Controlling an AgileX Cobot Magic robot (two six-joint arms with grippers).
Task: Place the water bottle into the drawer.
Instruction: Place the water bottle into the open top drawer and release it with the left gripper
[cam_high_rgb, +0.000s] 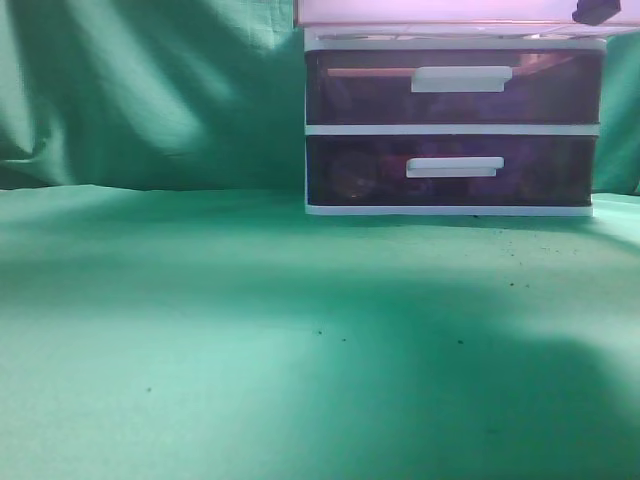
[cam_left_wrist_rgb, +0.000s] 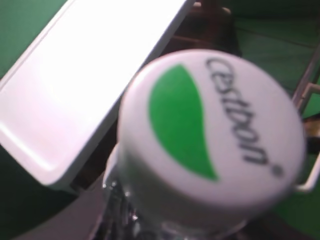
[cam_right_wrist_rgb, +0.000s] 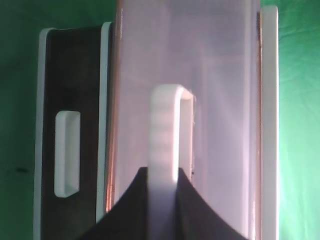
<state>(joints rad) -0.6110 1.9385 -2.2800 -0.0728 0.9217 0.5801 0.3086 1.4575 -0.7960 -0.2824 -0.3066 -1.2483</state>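
Note:
The water bottle's white cap (cam_left_wrist_rgb: 210, 135), with a green leaf and the word "cestbon", fills the left wrist view; its clear neck (cam_left_wrist_rgb: 125, 210) shows below. My left gripper holds the bottle, with its jaws hidden behind the cap. The drawer (cam_right_wrist_rgb: 220, 100) is pulled out; its pale underside (cam_high_rgb: 440, 10) shows at the top of the exterior view. My right gripper (cam_right_wrist_rgb: 165, 200) is shut on the drawer's white bar handle (cam_right_wrist_rgb: 165, 130). A dark part of that gripper (cam_high_rgb: 597, 12) shows at the top right. The bottle is out of the exterior view.
The white-framed cabinet (cam_high_rgb: 450, 130) stands at the back right on green cloth (cam_high_rgb: 250, 330), with two closed lower purple drawers (cam_high_rgb: 455, 90). Its white top panel (cam_left_wrist_rgb: 85, 85) lies to the left of the bottle. One lower drawer handle (cam_right_wrist_rgb: 67, 152) shows beside the right gripper.

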